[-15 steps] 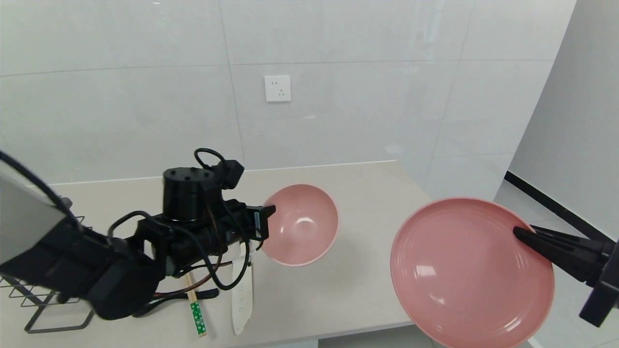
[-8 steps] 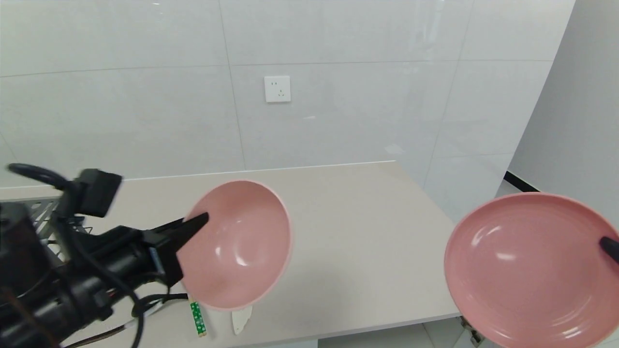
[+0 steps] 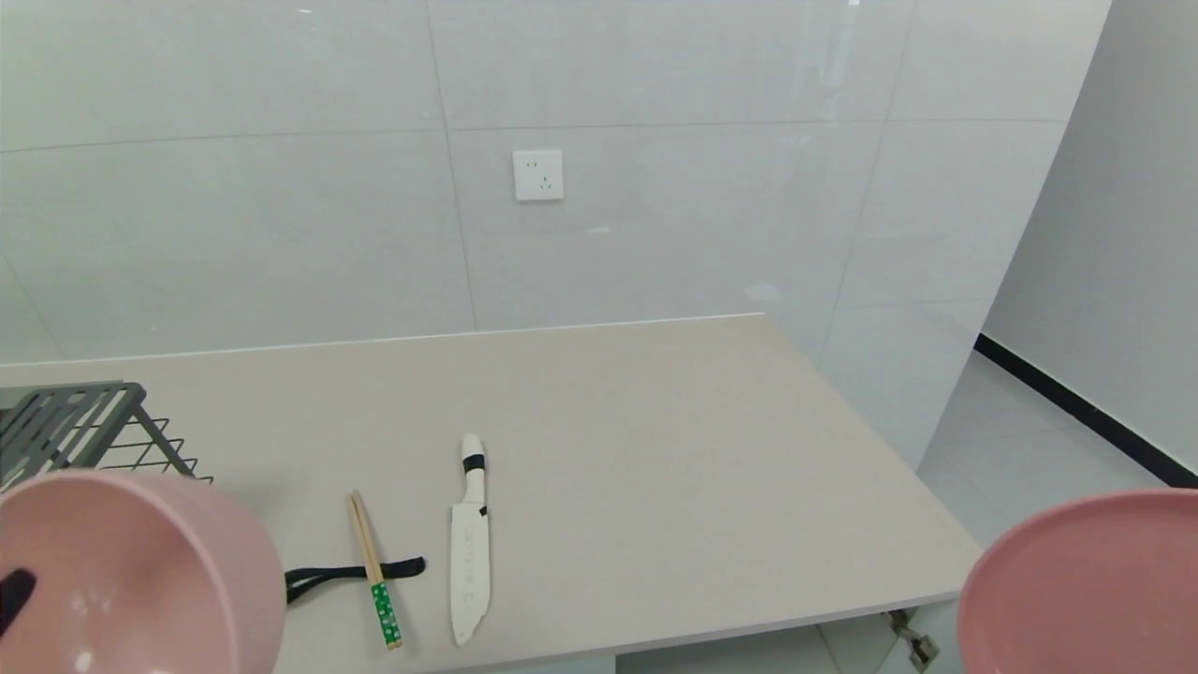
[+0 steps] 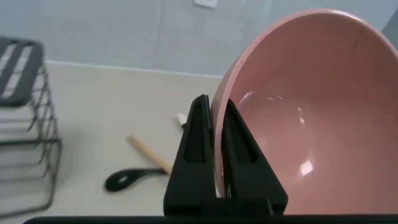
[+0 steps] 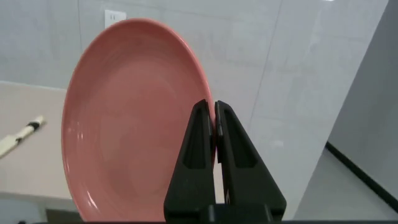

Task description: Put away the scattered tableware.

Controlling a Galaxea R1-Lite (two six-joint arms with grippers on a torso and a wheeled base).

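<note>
Now | bowl [image 4: 298,124] rim pinched between left jaws | plate [image 5: 137,118] rim between right jaws

head: above, facing wall [image 3: 655,187], far | wrists: close behind jaws | shared: counter [image 3: 655,449]

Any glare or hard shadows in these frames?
Head view: faint light reflections on the glossy wall; only soft shadows on the table. Left wrist view: small bright highlights inside the pink bowl. Right wrist view: mild sheen along the pink plate rim, nothing washed out.
</note>
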